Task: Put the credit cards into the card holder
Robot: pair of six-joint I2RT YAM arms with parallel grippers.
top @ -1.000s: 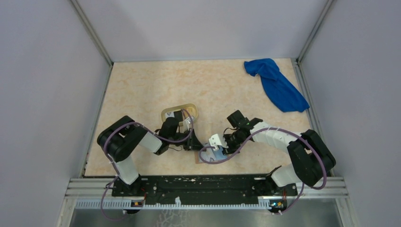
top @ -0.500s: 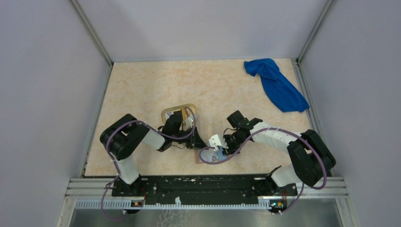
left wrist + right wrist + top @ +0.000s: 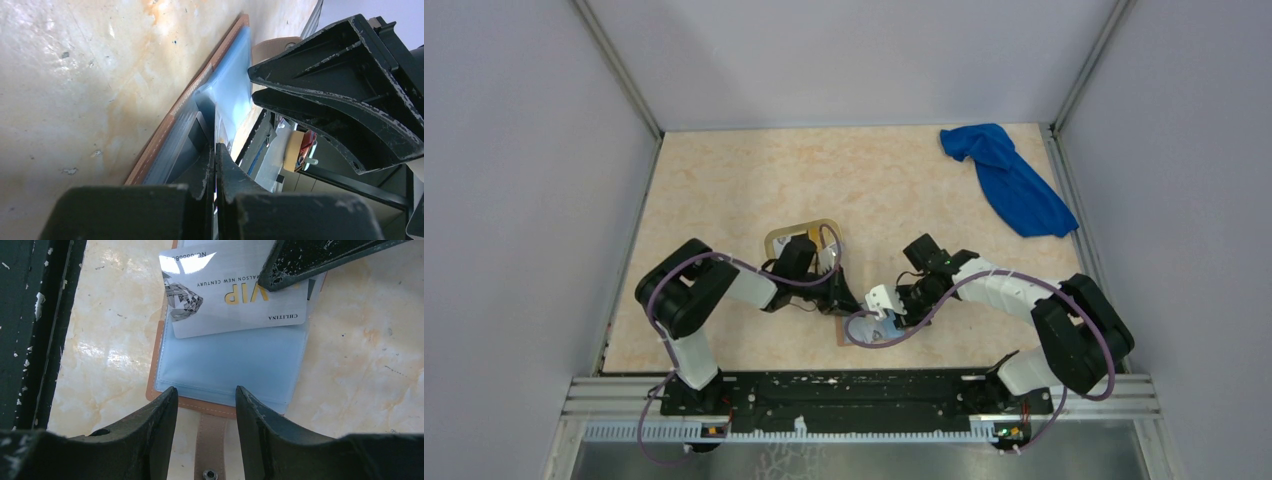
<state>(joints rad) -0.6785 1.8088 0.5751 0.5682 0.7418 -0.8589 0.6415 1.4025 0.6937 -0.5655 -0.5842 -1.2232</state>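
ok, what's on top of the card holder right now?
A silver VIP card lies on the card holder, over its blue sleeves, pinched by the left gripper, which covers one corner. Whether its edge sits in a slot is hidden.

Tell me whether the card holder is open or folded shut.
Open: the card holder lies spread flat, its pale blue slots facing up with a silver card over them.
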